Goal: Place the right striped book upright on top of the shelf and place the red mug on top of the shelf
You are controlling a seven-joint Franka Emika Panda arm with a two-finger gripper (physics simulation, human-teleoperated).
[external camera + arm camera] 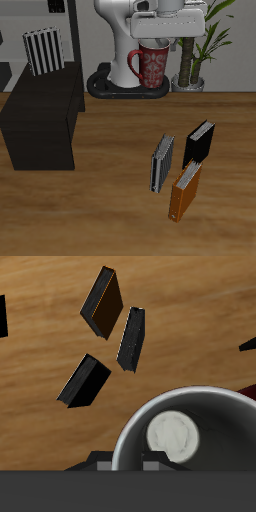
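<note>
Wooden tabletop (110, 190); potted plant (200, 50) at rear. Red mug (150, 65), pale-speckled, light interior, is held aloft; claw (165, 20) grip cannot be determined.

- A warm brown wood-grain table top (100, 210) fills the scene, evenly lit.
- A green potted plant with long leaves (200, 55) stands at about one o'clock.
- A grey shelving rack (30, 12) rises at eleven o'clock.

Striped book (43, 51) upright atop black shelf (40, 125); red mug (153, 66) aloft, upright
</note>
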